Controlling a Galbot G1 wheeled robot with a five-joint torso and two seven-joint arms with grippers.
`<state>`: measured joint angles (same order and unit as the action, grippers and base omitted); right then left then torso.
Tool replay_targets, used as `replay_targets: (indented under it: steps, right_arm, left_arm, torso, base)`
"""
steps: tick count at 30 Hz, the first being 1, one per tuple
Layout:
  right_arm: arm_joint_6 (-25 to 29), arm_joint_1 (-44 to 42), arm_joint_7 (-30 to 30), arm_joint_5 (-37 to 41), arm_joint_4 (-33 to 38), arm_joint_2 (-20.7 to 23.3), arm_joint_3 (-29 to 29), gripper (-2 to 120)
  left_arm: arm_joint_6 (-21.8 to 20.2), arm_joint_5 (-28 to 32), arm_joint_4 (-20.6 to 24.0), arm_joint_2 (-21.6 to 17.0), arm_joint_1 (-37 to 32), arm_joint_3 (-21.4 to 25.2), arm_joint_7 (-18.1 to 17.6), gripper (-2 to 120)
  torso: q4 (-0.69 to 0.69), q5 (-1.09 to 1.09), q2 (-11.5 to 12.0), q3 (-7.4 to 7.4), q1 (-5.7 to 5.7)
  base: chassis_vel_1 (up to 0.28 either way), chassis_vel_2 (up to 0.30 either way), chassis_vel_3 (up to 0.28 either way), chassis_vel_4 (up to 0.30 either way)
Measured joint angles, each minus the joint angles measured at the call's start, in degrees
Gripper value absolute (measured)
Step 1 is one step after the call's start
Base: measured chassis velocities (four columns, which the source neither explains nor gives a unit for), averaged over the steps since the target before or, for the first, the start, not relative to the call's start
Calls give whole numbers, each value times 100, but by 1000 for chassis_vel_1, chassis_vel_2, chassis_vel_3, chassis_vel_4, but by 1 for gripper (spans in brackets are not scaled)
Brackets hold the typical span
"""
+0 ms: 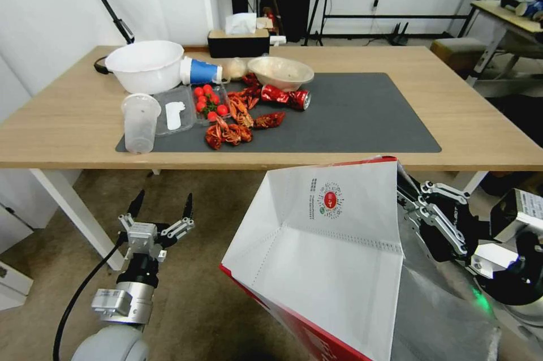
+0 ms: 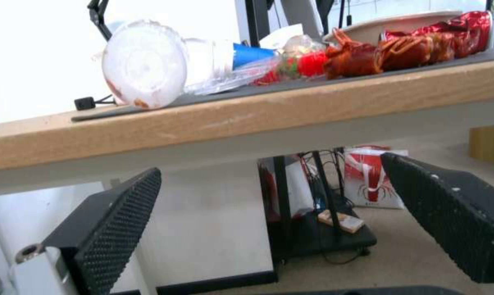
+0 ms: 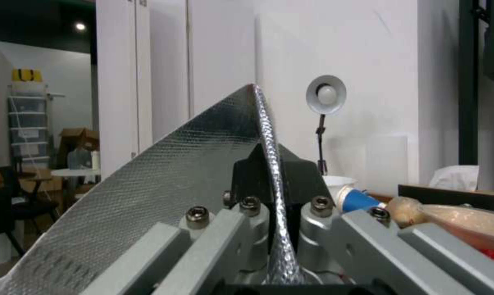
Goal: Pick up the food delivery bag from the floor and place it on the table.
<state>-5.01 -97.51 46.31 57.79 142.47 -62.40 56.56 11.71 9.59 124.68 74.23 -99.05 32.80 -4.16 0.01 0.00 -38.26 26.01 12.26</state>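
The right gripper (image 3: 269, 180) clamps the bag (image 1: 322, 248) by its foil edge, in front of the table (image 1: 79, 117). The left gripper (image 1: 162, 206) hangs open.

The food delivery bag (image 1: 317, 259) hangs before the tabletop (image 1: 464, 117), right of the left hand (image 1: 162, 207) (bowls and cups sit upon it).

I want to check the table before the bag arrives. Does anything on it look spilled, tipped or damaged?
Yes. On the table, a blue paper cup lies on its side, a red can is crushed and lying flat, and crayfish are scattered loose on the dark mat rather than in a bowl.
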Motion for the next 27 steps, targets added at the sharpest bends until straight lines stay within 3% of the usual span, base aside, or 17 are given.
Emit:
replay_targets:
  steps: [21,27]
  right_arm:
    - [1,20,13,-14,22,-20,-24,0]
    - [4,-34,42,-20,51,-43,-17,0]
  left_arm:
    - [-36,40,28,-8,-8,-15,12,100]
    - [-29,50,35,-8,-30,-37,10,100]
  torso:
    - [0,0,-454,266,187]
    - [0,0,-686,402,282]
  base:
    - [0,0,0,0]
    - [0,0,0,0]
